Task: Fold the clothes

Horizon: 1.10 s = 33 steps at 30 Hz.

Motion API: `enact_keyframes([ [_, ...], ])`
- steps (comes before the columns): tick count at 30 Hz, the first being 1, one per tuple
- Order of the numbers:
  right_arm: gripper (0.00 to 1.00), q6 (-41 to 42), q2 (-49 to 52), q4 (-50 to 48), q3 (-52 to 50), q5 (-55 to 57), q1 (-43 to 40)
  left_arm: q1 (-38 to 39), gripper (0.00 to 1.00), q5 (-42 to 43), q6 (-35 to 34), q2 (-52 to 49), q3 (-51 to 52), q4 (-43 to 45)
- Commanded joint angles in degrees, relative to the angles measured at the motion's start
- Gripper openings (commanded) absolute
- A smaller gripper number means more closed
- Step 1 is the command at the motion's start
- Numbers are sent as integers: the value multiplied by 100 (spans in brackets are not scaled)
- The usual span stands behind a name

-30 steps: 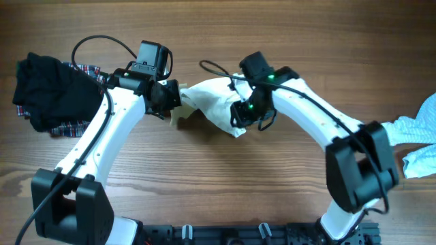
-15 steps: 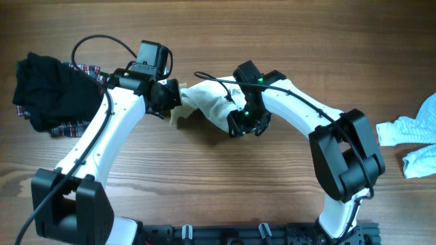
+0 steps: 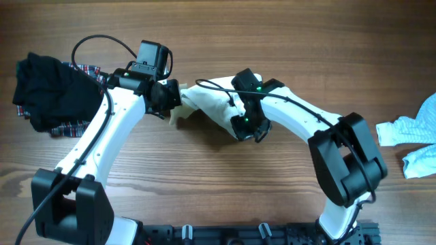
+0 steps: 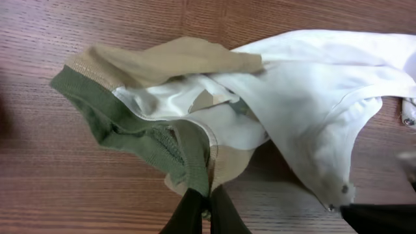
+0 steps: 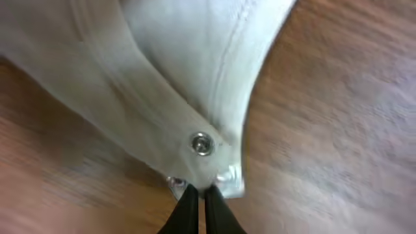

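The middle of the table (image 3: 204, 180) is taken up by the bunched T-shirt (image 3: 208, 102), stretched between the left gripper (image 3: 176, 96) and the right gripper (image 3: 245, 128), both clamped on its edges, so no way straight across is offered there. The left side is blocked by a heap of black clothes (image 3: 48, 92) over a red-plaid piece (image 3: 87, 68); the right edge is occupied by a pale-blue piece (image 3: 415, 133). Bare wood is found along the far side, in front between the left arm (image 3: 109, 129) and right arm (image 3: 300, 116), and beside the pale-blue piece. A looped cable (image 3: 102, 42) stands above the left arm.
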<state>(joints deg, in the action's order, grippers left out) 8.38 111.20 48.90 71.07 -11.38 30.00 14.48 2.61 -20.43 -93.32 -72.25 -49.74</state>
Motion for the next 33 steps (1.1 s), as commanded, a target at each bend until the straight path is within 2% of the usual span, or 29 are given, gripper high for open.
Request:
enact_keyframes([
  [1, 4, 59, -911, 234, 142, 129, -251, -39, 4, -96, 92, 44, -9, 20],
  [6, 4, 68, -1832, 74, 142, 42, -962, -42, 4, -98, 94, 44, -9, 22],
  [9, 7, -166, -1687, -28, 98, -739, -1029, -42, 4, -98, 92, 44, -9, 22],
  [10, 17, -247, -1436, -24, 70, -726, -826, -42, 4, -98, 92, 44, -9, 48],
  [11, 34, -262, -1176, -35, 70, -664, -662, -39, 4, -98, 92, 44, -9, 81],
  [12, 47, -260, -752, -22, 70, -627, -463, -42, 4, -98, 92, 44, -9, 83],
  [13, 53, -269, -544, -4, 70, -627, -382, -39, 4, -96, 92, 44, -9, 83],
  [16, 63, -391, 210, -24, 70, -492, -83, -39, 4, -96, 92, 44, -9, 83],
  [19, 69, -369, 479, -133, 68, -81, 50, -39, 4, -98, 92, 44, -9, 83],
  [20, 63, -356, 529, -177, 66, -63, 50, -39, 4, -96, 92, 44, -9, 81],
  [22, 32, -221, 573, -219, 66, 57, 48, -42, 4, -98, 92, 44, -9, 81],
  [23, 22, -190, 573, -210, 66, 129, 48, -39, 4, -96, 92, 44, -9, 83],
  [25, 7, -109, 573, -164, 66, 310, 48, -42, 4, -96, 92, 44, -9, 83],
  [28, 4, 68, 529, -55, 85, 455, 37, -42, 4, -98, 92, 44, -9, 83],
  [33, 4, 63, -407, 610, 664, 267, -162, -39, 4, -96, 94, 44, -9, 76],
])
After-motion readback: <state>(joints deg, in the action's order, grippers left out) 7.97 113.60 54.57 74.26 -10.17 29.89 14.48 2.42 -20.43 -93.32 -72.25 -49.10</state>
